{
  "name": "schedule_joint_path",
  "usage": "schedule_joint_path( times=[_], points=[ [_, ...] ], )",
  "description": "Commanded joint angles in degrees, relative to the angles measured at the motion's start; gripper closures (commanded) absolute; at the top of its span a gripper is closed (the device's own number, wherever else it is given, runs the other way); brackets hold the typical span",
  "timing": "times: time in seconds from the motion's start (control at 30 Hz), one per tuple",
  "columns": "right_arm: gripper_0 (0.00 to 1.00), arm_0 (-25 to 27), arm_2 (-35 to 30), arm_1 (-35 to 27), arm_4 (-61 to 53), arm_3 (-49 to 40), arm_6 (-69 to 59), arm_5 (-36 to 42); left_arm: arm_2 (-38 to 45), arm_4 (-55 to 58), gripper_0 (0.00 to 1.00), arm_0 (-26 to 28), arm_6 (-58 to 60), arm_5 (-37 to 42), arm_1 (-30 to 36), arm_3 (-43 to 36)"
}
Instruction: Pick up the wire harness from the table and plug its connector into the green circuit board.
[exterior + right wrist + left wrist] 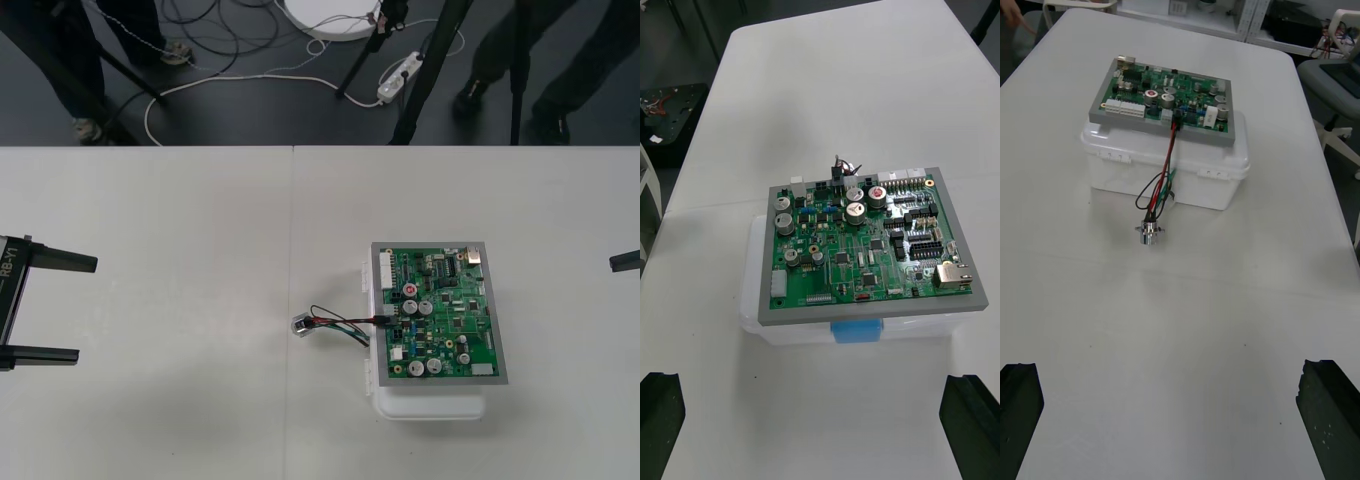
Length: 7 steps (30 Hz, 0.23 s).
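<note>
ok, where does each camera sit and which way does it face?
Front view: overhead, looking steeply down at the table; left gripper and one finger of the right gripper at the side edges.
Left wrist view: on the left arm, facing the green circuit board from its harness side; own fingers open.
Right wrist view: on the right arm, facing the board's opposite side; own fingers open.
Shared: both wrist views show the plug at the board's edge.

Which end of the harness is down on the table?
Neither: the round metal socket hangs above it, beside the white base; the black plug is up on the green board.
</note>
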Motion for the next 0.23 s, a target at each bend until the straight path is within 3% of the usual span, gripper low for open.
schedule_joint_path(
  times=[0.03, 0.23],
  points=[
    [0.00, 0.76, -1.99, -2.03, -0.09, -0.93, 0.75, -0.52, 1.47, 0.22, 0.00, 1.04, 3.73, -2.16, -0.82, -1.43],
    [0.00, 0.76, -1.99, -2.03, -0.09, -0.93, 0.75, -0.52, 1.47, 0.22, 0.00, 1.04, 3.73, -2.16, -0.82, -1.43]
  ],
)
